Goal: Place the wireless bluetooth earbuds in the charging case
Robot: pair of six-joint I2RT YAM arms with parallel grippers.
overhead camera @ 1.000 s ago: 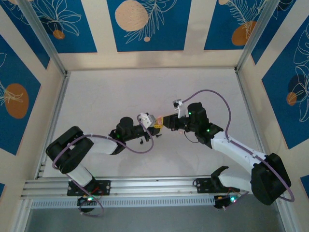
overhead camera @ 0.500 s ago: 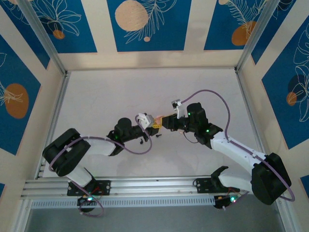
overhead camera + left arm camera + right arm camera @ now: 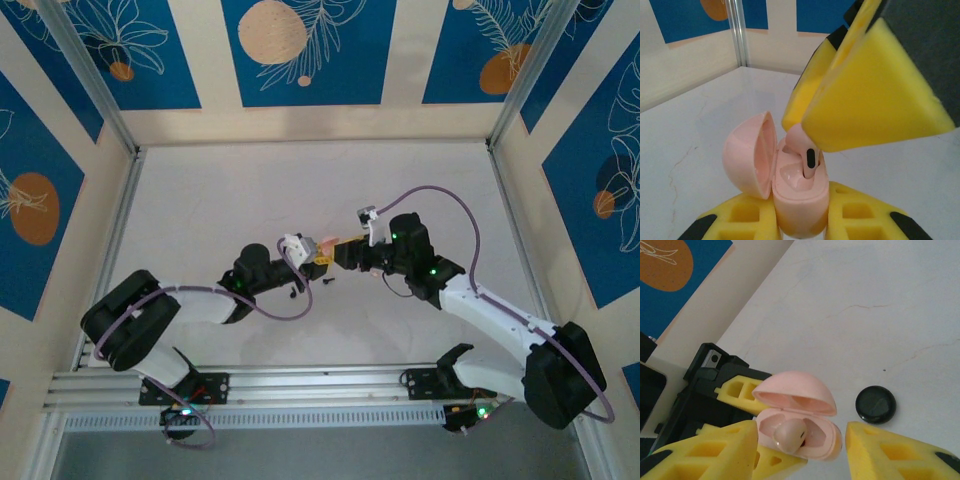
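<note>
the right gripper (image 3: 801,432) stands open, its two yellow fingers (image 3: 715,452) spread well apart on either side of the charging case (image 3: 822,442) and not pressing on it. between those fingers a pink earbud (image 3: 789,436) sits in the case with its rounded head up. from the left wrist view the same earbud (image 3: 807,155) stands upright in its socket, a black oval mark on its stem, with the right gripper's yellow fingers just above it; whether they touch the earbud's top cannot be told.

the left gripper (image 3: 800,222) is clamped on the pink charging case (image 3: 797,197), one yellow finger on each side of its lower body, holding it upright above the table. the lid (image 3: 747,155) is swung open to the side.

on the white table (image 3: 865,300), near the case but apart from it, lies a black round disc (image 3: 876,404).

in the top view the two grippers meet near the middle of the table, the left gripper (image 3: 318,262) facing the right gripper (image 3: 340,255).
</note>
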